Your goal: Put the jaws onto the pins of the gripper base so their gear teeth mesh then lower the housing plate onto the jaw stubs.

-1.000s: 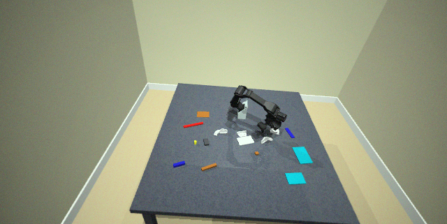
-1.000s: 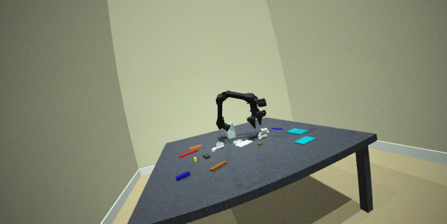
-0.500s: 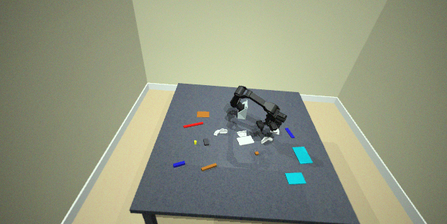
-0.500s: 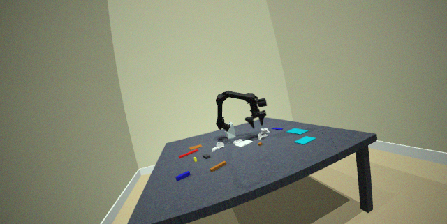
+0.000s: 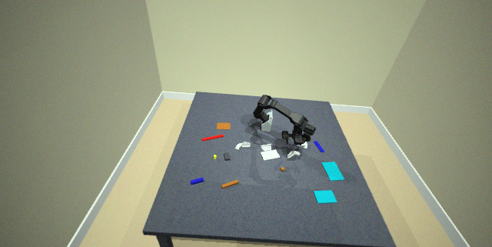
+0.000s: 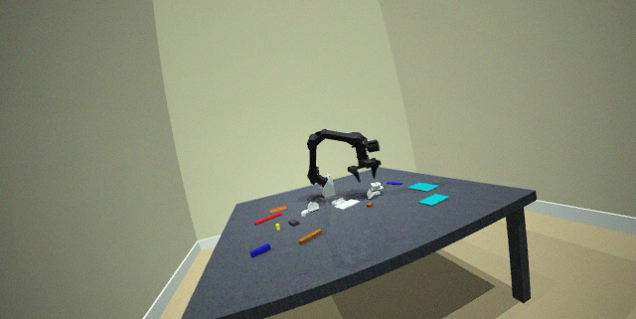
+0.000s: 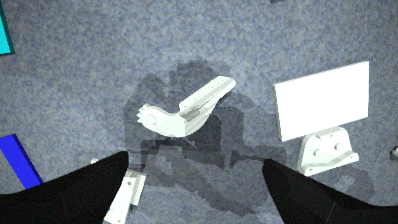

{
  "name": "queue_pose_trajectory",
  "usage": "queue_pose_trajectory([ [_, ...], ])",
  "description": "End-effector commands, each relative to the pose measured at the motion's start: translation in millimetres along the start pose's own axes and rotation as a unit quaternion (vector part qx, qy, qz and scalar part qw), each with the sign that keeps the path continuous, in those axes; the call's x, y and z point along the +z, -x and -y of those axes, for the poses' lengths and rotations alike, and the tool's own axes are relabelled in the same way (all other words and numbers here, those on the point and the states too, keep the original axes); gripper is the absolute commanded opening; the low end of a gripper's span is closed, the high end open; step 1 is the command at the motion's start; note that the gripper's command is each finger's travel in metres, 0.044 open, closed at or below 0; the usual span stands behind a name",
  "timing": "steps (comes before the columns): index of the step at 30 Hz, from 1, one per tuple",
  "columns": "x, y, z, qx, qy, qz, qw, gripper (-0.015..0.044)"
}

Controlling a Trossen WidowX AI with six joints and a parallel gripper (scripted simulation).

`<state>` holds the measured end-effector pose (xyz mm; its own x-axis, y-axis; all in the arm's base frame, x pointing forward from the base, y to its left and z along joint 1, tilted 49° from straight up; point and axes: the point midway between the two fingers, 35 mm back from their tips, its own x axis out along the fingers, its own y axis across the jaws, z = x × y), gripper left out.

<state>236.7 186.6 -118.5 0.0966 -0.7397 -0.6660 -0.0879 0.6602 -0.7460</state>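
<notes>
In the wrist view, one white jaw [image 5: 294, 155] [image 6: 373, 194] [image 7: 172, 124] lies flat on the table [image 5: 269, 208] [image 6: 338, 259] [image 7: 260, 30], a little above and left of the middle of the frame. It is curved like a hook, with small gear teeth and a round boss at its left end and a long ridged finger slanting to the upper right. The other jaw [image 5: 243, 145] [image 6: 310, 209] lies left of the white sheet [image 5: 270, 155] [image 6: 347, 204] [image 7: 322, 101] in the top view.

At right in the wrist view, the bracket [image 5: 266, 147] [image 6: 338, 202] [image 7: 327, 151] shows two round features and a wavy lower edge, just below the plain, rectangular sheet. Another white part [image 5: 304, 145] [image 6: 377, 186] [image 7: 125, 197], at lower left, is partly hidden by a finger; whether it is base or housing plate I cannot tell. Neither jaw is on the bracket.

The gripper [image 5: 293, 141] [image 6: 367, 179] [image 7: 197, 162] is wide open and empty, above the table with its fingers pointing down.
</notes>
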Motion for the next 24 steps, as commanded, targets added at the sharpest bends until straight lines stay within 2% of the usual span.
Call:
queue_pose_trajectory([
  [1, 2.0, 0.2, 0.7, -0.002, -0.039, 0.002, 0.999, 0.0440],
  [24, 9.0, 1.5, 2.8, -0.002, -0.275, 0.002, 0.961, 0.0440],
])
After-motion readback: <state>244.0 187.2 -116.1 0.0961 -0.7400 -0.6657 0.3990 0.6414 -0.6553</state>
